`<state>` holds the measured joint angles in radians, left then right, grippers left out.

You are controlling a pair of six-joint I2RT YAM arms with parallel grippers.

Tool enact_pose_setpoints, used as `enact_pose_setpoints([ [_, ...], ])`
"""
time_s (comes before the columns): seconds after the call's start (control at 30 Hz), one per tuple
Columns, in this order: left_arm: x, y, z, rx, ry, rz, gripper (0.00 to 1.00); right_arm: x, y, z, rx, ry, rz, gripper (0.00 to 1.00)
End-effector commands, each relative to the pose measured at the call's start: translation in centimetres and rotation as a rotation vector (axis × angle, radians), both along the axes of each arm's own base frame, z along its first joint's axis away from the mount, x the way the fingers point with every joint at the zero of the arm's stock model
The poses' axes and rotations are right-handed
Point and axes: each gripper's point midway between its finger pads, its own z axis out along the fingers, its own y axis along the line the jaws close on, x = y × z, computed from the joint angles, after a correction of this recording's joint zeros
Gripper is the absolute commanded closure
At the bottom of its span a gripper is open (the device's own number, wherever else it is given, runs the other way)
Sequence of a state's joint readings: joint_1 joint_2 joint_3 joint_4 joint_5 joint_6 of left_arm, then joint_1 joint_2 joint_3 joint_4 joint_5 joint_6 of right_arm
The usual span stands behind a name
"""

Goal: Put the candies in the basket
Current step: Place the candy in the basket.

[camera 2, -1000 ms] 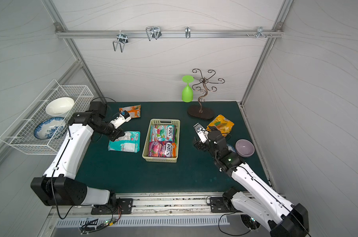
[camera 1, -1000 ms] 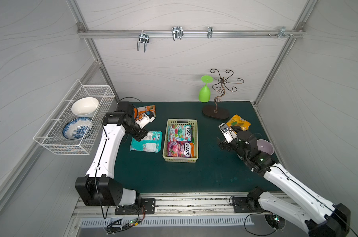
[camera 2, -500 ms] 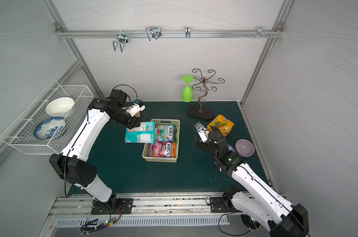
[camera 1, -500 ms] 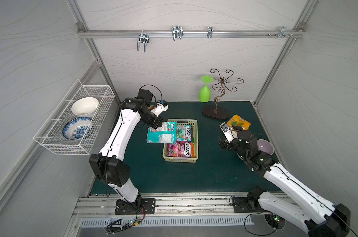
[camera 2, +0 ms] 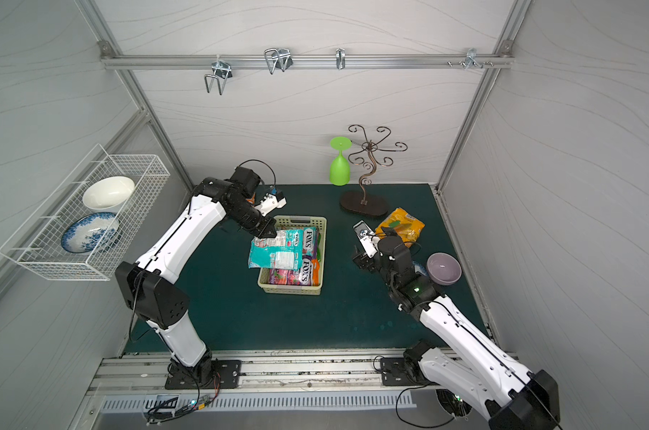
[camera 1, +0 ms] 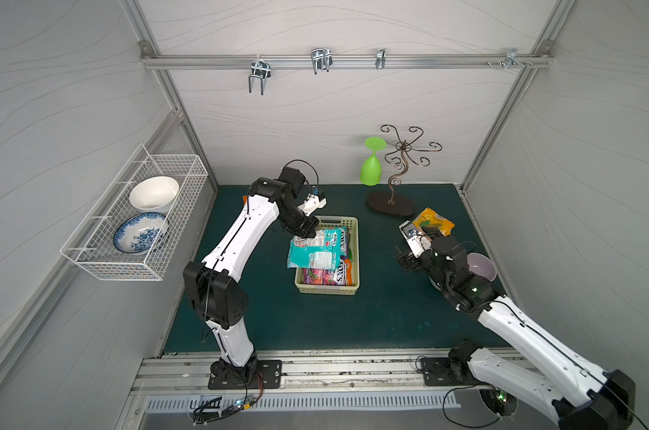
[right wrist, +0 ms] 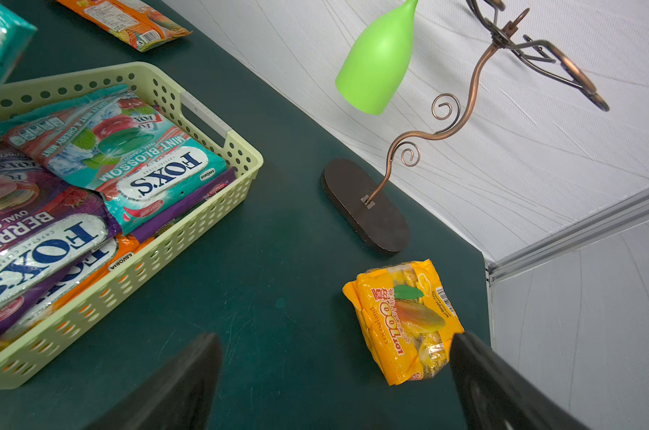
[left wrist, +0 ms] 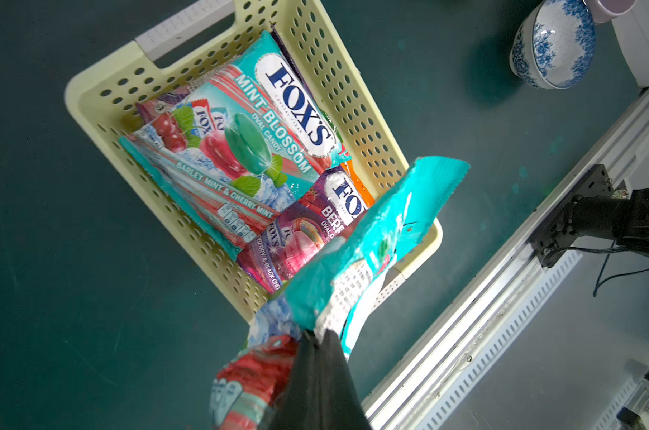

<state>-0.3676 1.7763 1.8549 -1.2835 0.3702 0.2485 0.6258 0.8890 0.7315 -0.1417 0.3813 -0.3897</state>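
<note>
- While the left gripper [left wrist: 317, 335] is clenched on the middle of one long side of a teal Fox's packet [left wrist: 371, 238], the bag hangs out from the jaws over a corner of the pale yellow-green basket [left wrist: 103, 85]. It is above the rim and not yet resting inside.
- From the way it droops and crinkles, I'd judge it light, soft and slick. The flat sealed end seam looks the safest place to pinch, since the filled middle would likely bulge or slide.
- Just beyond the hanging bag, a Mint Blossom packet [left wrist: 263, 141] and a purple Berries packet [left wrist: 308, 231] lie stacked in the basket. A released bag would probably land on top of them and could slip over the low wall.
- The right gripper [right wrist: 332, 340] is spread wide with nothing in it, above bare green mat.
- Ahead of those jaws, towards one finger's side, lies a yellow Lot 100 packet [right wrist: 401, 320], close to the table's corner edge. The mat between jaws and packet is free.
- Farther out stands the wire stand's dark base [right wrist: 363, 208], and past the basket an orange packet [right wrist: 129, 18] lies on the mat.
</note>
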Motion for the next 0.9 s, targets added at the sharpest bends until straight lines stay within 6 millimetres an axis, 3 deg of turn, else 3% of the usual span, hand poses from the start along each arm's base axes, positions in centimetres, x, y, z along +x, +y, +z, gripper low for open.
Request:
enact_pose_setpoints([
  [0.0,0.8,-2.0,0.7,-0.065,-0.014,-0.01,1.0,0.1,-0.4,0.4,0.009,-0.029,-0.017,0.01],
  [0.17,0.8,-3.6,-1.0,-0.077,0.004,-0.046,1.0,-0.1,-0.1,0.9,0.027,-0.033,0.006,0.01],
  [0.33,-0.2,-4.8,-4.2,-0.054,0.055,-0.091,1.0,0.0,-0.1,0.5,0.018,-0.027,0.002,0.01],
  [0.6,-0.6,-4.3,-8.5,0.005,0.118,-0.079,1.0,-0.1,0.2,0.6,0.022,-0.027,0.018,0.01],
  [0.87,-1.6,-2.8,-10.0,0.071,0.11,-0.061,1.0,-0.3,0.4,0.7,0.02,-0.03,0.028,0.01],
])
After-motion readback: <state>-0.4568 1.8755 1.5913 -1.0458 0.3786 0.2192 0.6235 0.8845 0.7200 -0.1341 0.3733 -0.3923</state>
